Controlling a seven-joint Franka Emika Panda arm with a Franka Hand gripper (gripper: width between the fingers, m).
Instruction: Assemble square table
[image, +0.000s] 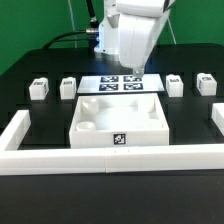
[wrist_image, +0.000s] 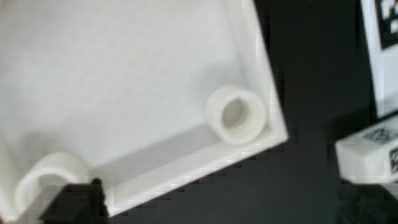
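The gripper (image: 134, 68) hangs at the upper middle of the exterior view, jaws spread wide and holding nothing. The square table (image: 118, 118) lies at frame centre, just in front of the marker board (image: 122, 84), with loose legs (image: 68, 87) at either side.

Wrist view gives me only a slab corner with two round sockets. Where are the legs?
Observer: Four legs sit in a row behind the square table, two toward the exterior view's left, two toward its right.
Operator: Any fitted yet?
Observer: None; all four sit apart from the square table.
Operator: What borders it?
Observer: A low fence of white bars, in front and at both sides.
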